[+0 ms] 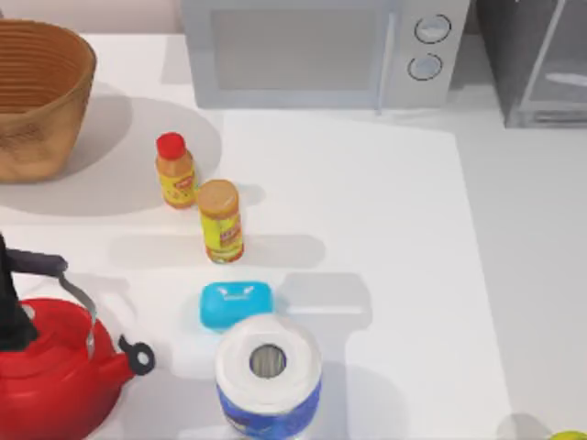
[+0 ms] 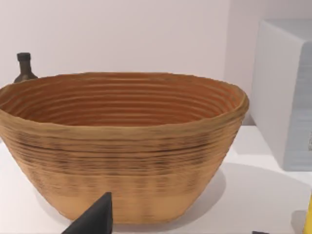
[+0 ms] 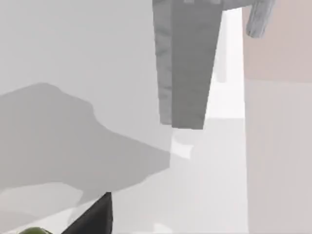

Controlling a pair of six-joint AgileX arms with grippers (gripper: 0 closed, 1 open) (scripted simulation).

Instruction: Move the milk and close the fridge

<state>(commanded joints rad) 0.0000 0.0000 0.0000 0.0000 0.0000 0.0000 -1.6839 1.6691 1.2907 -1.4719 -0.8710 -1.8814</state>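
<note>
The milk is out of view. The fridge [image 1: 537, 64] is partly in view at the table's back right, a dark grey cabinet with a pale grey framed door panel [image 1: 559, 55]. In the right wrist view a tall grey panel [image 3: 187, 63] stands on the white table some way ahead of my right gripper [image 3: 95, 218], which holds nothing that I can see. My left gripper [image 2: 175, 229] is open and empty. It faces a woven basket [image 2: 122, 146] close in front of it.
A white microwave [image 1: 321, 50] stands at the back, with the basket [image 1: 37, 96] at the back left. Two small bottles [image 1: 174, 170] [image 1: 220, 220], a turquoise box [image 1: 236, 304], a paper roll [image 1: 268, 376] and a red kettle [image 1: 55, 376] fill the left half. A green object [image 1: 569, 435] lies at the front right.
</note>
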